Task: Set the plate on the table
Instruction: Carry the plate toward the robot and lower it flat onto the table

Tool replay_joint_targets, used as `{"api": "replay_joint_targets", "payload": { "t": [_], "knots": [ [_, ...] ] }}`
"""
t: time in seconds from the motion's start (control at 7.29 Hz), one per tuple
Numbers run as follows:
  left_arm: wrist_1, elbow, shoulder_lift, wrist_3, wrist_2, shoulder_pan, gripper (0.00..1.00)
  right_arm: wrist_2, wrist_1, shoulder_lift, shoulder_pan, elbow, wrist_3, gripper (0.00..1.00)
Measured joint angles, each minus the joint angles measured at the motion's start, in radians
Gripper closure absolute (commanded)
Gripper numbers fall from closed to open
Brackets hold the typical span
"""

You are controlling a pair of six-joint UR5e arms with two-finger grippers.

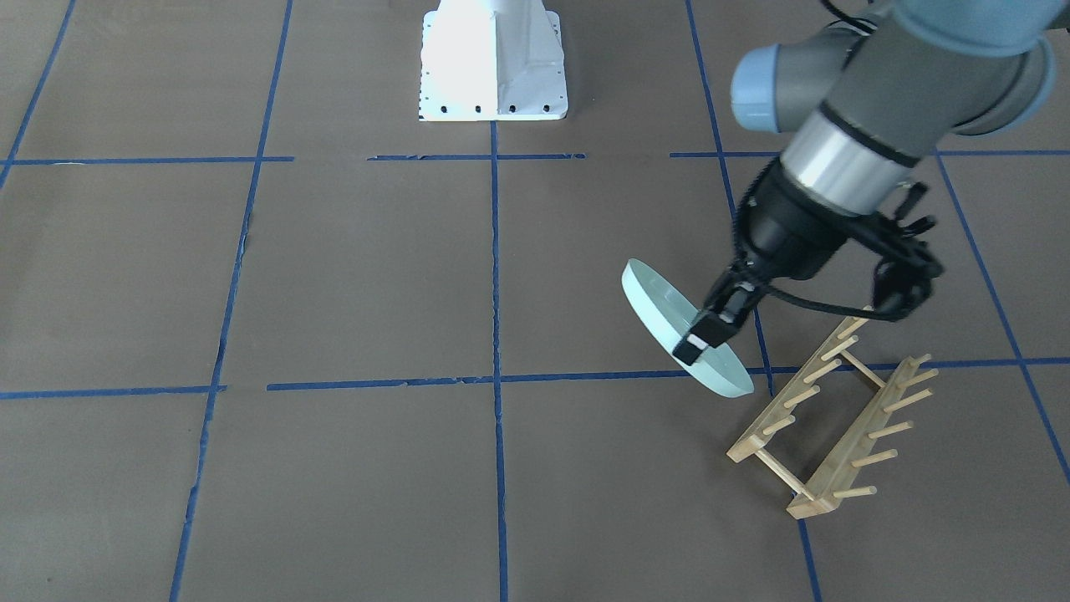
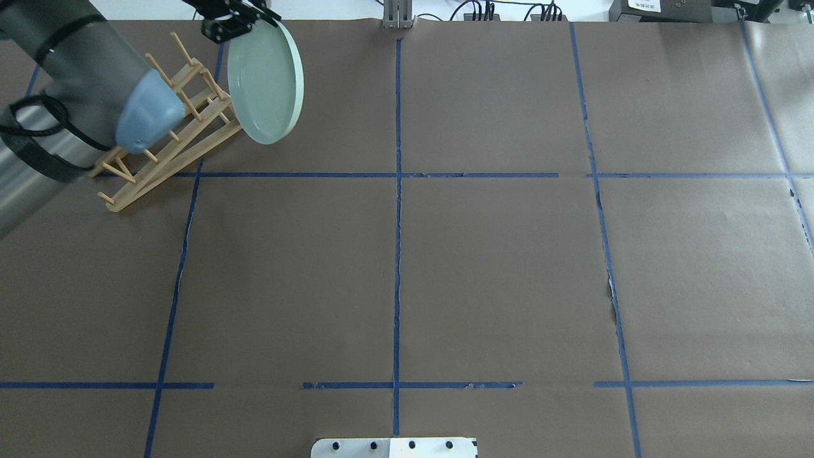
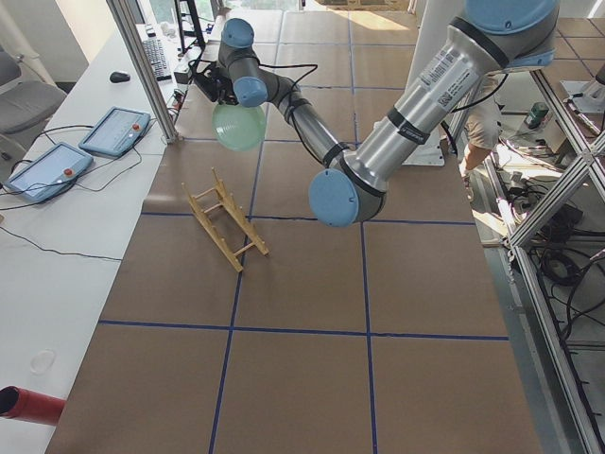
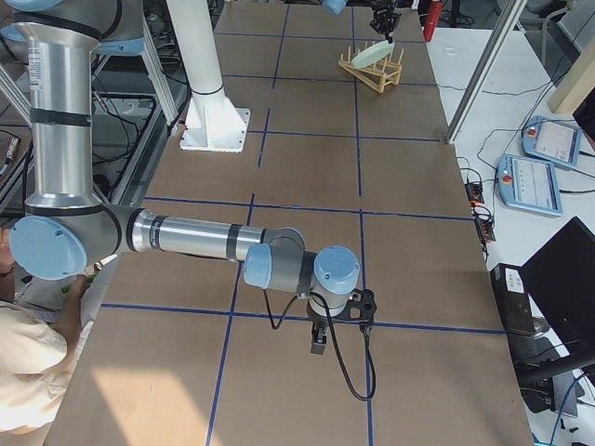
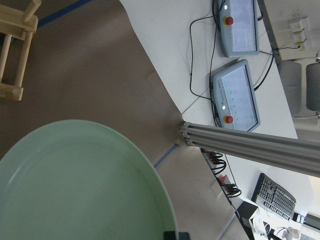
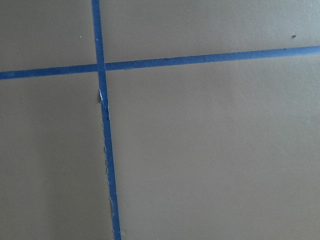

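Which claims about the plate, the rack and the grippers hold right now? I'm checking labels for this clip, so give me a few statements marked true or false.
1. The left gripper grips the plate by its rim. True.
2. The plate lies flat on the table. False: it is held tilted in the air, beside the wooden peg rack.
3. The wooden peg rack has no plate in it. True.
4. The right gripper is next to the rack. False: it hangs over bare table at the far end from the rack.
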Motion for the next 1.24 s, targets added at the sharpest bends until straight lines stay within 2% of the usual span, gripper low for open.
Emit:
{"api": "replay_joint_targets", "payload": {
  "t": [0.27, 0.55, 0.69, 0.82, 1.1, 1.24],
  "knots": [
    [0.317, 0.015, -0.054, 0.189, 0.191, 0.194, 1.0, 0.0, 0.0, 0.0, 0.0, 0.0, 0.0, 0.0],
    [0.471, 0.104, -0.071, 0.287, 0.316, 0.363, 1.0, 0.0, 0.0, 0.0, 0.0, 0.0, 0.0, 0.0],
    [0.494, 0.139, -0.072, 0.315, 0.348, 0.413, 0.61, 0.0, 0.0, 0.0, 0.0, 0.0, 0.0, 0.0],
    [0.502, 0.151, -0.07, 0.328, 0.362, 0.436, 0.01, 0.0, 0.0, 0.0, 0.0, 0.0, 0.0, 0.0],
    [0.505, 0.113, -0.055, 0.385, 0.368, 0.447, 0.0, 0.0, 0.0, 0.0, 0.0, 0.0, 0.0, 0.0],
    [0.499, 0.018, -0.017, 0.441, 0.366, 0.429, 0.0, 0.0, 0.0, 0.0, 0.0, 0.0, 0.0, 0.0]
  ]
}}
